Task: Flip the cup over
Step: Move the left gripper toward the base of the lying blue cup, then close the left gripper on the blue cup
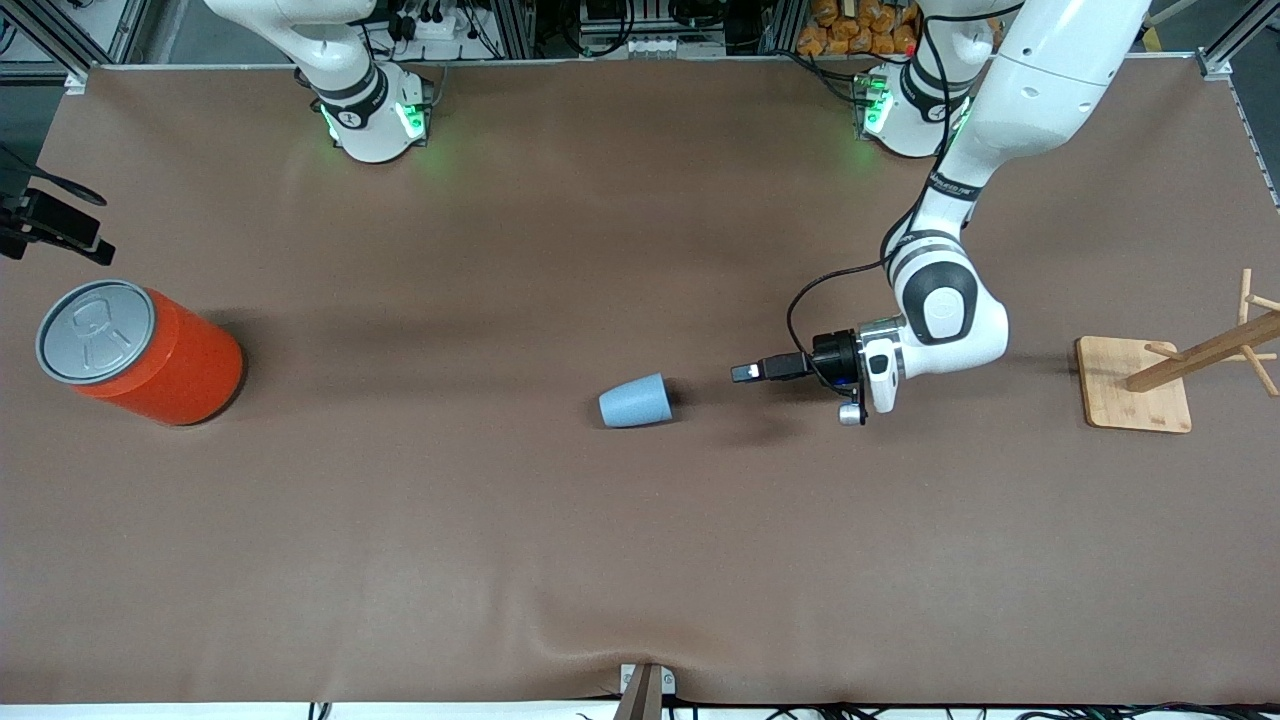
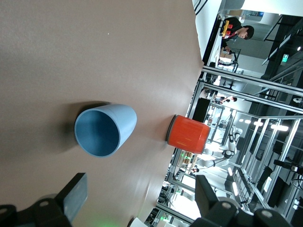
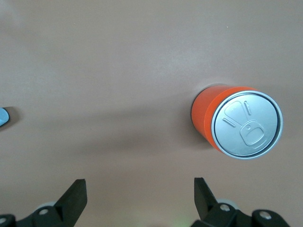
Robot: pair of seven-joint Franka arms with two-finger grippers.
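Small light-blue matte tapered cup [image 1: 636,401] lies on side on brown counter [image 1: 500,550], mouth toward left gripper [image 1: 745,373], just ahead of its fingers [image 2: 75,194], untouched. Fingers wide, empty. Flip not yet begun; grasp and upending remain.

Right gripper [image 3: 139,198] waits above large orange cylinder with grey can-style lid [image 3: 239,125], fingers wide, empty.

Count: one cup, one orange cylinder, one wooden rack on square base [image 1: 1170,375].

arms: white, black joints | bases: green lights | cable: black

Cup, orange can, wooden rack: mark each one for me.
cup [image 1: 634,401], front view, on its side wall.
orange can [image 1: 180,370], front view, on its orange side.
wooden rack [image 1: 1110,385], front view, on its flat base.
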